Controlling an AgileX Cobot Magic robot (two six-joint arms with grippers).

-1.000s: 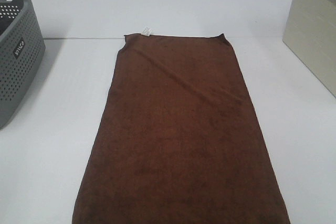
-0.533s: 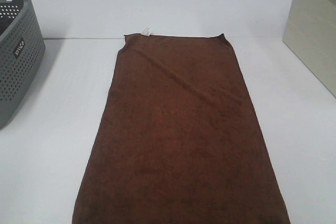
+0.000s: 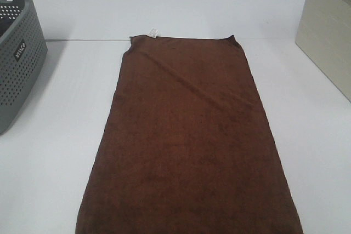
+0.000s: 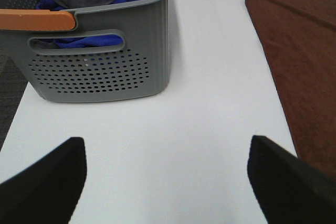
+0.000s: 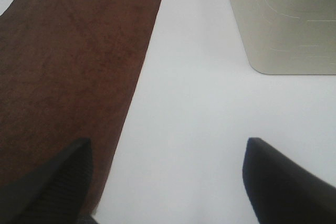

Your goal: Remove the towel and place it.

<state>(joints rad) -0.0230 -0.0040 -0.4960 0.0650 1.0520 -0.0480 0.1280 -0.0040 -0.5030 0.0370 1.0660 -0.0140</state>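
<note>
Exterior high view is showing a white table [image 3: 60, 152] with the towel [image 3: 189, 141], a long dark brown cloth, lying flat and spread out down its middle, its small white tag [image 3: 153, 32] sitting at the far corner. No arm is appearing in this view. A grey basket [image 3: 16, 58] is standing at the table's left edge and a beige bin [image 3: 329, 36] at the right edge, both well apart from the towel. Left wrist view is showing the left gripper [image 4: 168, 177] hovering well above bare table, its two dark fingers spread wide and gripping nothing; the towel [image 4: 299, 61] is lying beside it, toward the table's middle, and the basket [image 4: 100, 61], holding grey and blue cloths, is standing ahead. Right wrist view is showing the right gripper [image 5: 168, 182] likewise spread wide and empty over bare table, with the towel [image 5: 68, 72] running alongside one finger and the bin [image 5: 283, 24] ahead.
</note>
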